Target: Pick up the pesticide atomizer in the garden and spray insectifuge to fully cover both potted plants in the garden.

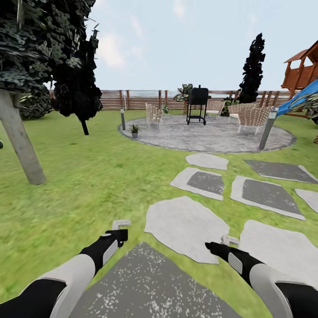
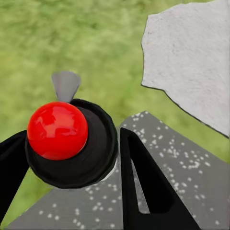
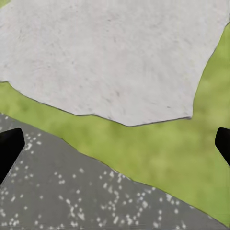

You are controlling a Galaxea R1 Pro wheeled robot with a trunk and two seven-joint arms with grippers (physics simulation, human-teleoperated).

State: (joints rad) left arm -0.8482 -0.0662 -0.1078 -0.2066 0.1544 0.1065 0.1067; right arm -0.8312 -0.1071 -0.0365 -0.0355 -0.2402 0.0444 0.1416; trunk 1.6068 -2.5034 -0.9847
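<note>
While the robot is facing the green lawn [image 1: 88, 176] of the fenced garden, a leaning grey tree trunk [image 1: 20, 137] is standing at the far left beneath dark foliage. The black left gripper [image 1: 120, 230] is reaching low over a speckled dark-grey stone slab [image 1: 145, 282], its fingers [image 2: 143, 182] pinching the slim pesticide atomizer with its round red top [image 2: 57, 130], which is sitting between them in the left wrist view. Farther off, one small potted plant with pointed green leaves [image 1: 134, 130] is standing at the near left edge of the round grey patio [image 1: 207, 134], just beside a short grey bollard lamp [image 1: 123, 119]. A black barbecue grill [image 1: 197, 105] and woven chairs [image 1: 254, 117] are occupying the patio before the brown slatted wooden fence [image 1: 141, 100]. The black right gripper [image 1: 223, 244] is hovering with its fingertips [image 3: 9, 148] spread wide apart over grass and a pale grey stone slab [image 3: 105, 57].
</note>
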